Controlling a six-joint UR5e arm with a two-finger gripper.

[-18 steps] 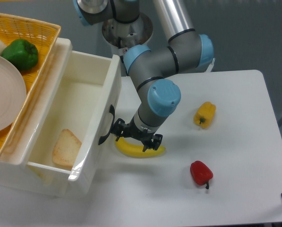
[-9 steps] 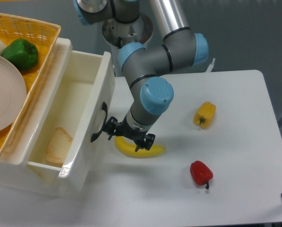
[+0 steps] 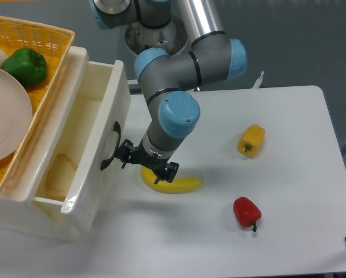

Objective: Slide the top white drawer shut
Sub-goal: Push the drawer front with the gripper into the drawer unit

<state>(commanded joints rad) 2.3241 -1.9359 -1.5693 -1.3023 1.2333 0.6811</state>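
Note:
The top white drawer [image 3: 94, 130] stands partly pulled out of the white cabinet at the left. Its black curved handle [image 3: 109, 145] faces right. A slice of bread [image 3: 58, 172] lies inside, half under the cabinet top. My gripper [image 3: 145, 164] sits well above the table just right of the drawer front. One black finger [image 3: 126, 152] reaches close to the handle, the other finger [image 3: 168, 171] hangs over the banana [image 3: 171, 183]. The fingers are spread and hold nothing.
A yellow wicker basket [image 3: 51, 40] on the cabinet holds a plate [image 3: 4, 113] and a green pepper [image 3: 24, 65]. A yellow pepper [image 3: 251, 139] and a red pepper [image 3: 246, 211] lie on the table to the right.
The drawer has slid leftward into the cabinet, covering more of the bread. My gripper has moved left along with the drawer front.

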